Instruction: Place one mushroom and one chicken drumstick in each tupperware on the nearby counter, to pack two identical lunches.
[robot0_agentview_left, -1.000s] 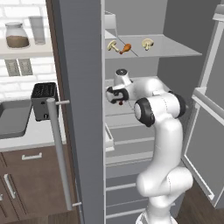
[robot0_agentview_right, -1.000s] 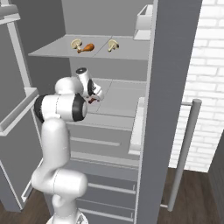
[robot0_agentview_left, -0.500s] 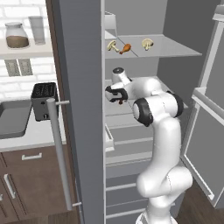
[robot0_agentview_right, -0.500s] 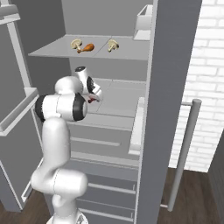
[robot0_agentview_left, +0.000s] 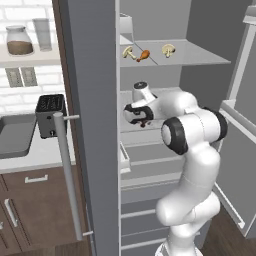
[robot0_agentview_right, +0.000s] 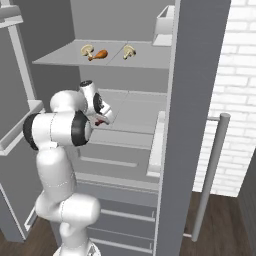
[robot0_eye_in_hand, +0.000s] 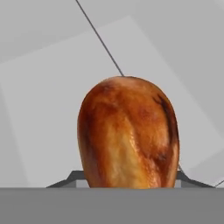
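Chicken drumstick, glossy orange-brown, bulbous, dark-streaked

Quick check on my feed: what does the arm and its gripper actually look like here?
The arm is glossy white, built of rounded, bulbous links with dark, nearly black rings at the joints. The gripper is small with dark fingers on a white hand. No cables or markings are visible.

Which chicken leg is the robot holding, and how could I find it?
Look inside the open fridge, one shelf below the top shelf. There the gripper pinches an orange-brown chicken drumstick. The other drumstick lies up top between two mushrooms, untouched.
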